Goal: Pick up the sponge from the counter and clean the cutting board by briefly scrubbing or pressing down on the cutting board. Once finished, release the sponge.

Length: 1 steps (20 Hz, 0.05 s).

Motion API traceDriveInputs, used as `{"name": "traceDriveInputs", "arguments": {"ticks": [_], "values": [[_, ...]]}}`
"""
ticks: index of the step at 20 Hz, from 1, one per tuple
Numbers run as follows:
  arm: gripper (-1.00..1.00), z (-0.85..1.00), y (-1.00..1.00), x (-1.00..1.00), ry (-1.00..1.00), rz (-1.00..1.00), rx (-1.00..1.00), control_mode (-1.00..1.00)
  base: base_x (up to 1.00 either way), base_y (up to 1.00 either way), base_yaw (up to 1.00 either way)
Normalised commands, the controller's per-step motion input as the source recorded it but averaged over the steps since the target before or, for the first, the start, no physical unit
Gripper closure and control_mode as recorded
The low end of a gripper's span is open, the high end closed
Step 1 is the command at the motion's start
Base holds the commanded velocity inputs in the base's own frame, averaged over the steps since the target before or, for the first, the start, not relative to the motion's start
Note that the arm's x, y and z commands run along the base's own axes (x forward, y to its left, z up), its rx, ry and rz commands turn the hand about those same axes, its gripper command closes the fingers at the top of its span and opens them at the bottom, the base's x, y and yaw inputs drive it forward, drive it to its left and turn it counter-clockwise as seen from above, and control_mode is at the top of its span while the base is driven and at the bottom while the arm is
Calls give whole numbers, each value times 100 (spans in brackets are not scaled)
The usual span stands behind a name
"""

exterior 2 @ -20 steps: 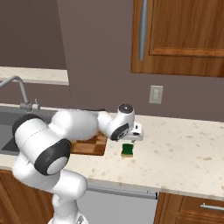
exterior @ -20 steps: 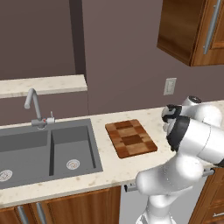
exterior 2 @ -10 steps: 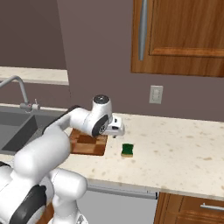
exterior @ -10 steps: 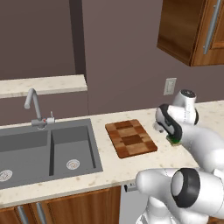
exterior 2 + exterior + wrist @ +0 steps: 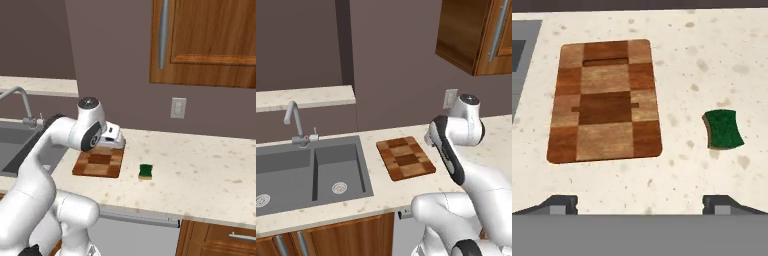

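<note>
The checkered wooden cutting board (image 5: pixel 605 102) lies flat on the speckled beige counter (image 5: pixel 702 50), beside the sink. To its right sits the small dark green sponge (image 5: pixel 723 129), apart from the board and touched by nothing. My gripper (image 5: pixel 639 205) hovers open above the counter by the board's near edge, its two dark fingertips (image 5: pixel 559 204) spread wide with nothing between them. In the right base view the white hand (image 5: pixel 114 136) hangs over the far side of the board (image 5: pixel 100 162), left of the sponge (image 5: pixel 145 171). The board (image 5: pixel 406 158) also shows in the left base view.
A grey double-basin sink (image 5: pixel 311 170) with a faucet (image 5: pixel 293 117) lies left of the board. Wooden wall cabinets (image 5: pixel 205 40) hang above, and an outlet (image 5: pixel 178 107) is on the back wall. Open counter (image 5: pixel 210 165) stretches to the right of the sponge.
My hand has swung left, from right above the sponge to over the cutting board. The sponge has stayed in place on the counter.
</note>
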Motion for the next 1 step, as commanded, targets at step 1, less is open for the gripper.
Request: {"name": "traceDriveInputs", "arguments": {"ticks": [1], "values": [[-100, 49, 36, -46, -1, -3, 0, -100, 0, 0, 0]]}}
